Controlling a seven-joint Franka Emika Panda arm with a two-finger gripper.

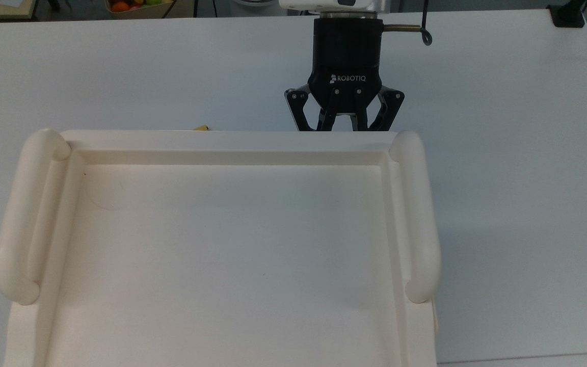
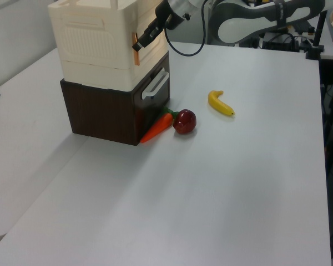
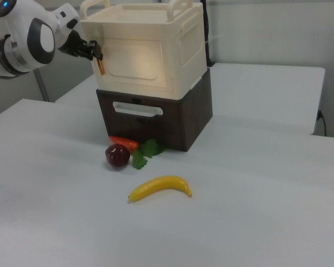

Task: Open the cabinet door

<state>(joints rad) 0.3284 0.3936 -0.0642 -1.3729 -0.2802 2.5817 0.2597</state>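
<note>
In the right view, a banana lies nearest, then an apple and a carrot before a brown drawer box, on which sits the cabinet with its door flat in the front. At the door's orange handle sits the gripper. In the top view the cabinet's edge hides the fingertips, so I cannot tell its grip.

The cabinet is cream. The box under it is dark brown. The banana is yellow, the carrot orange, the apple dark red, the hand black, the tabletop white.
</note>
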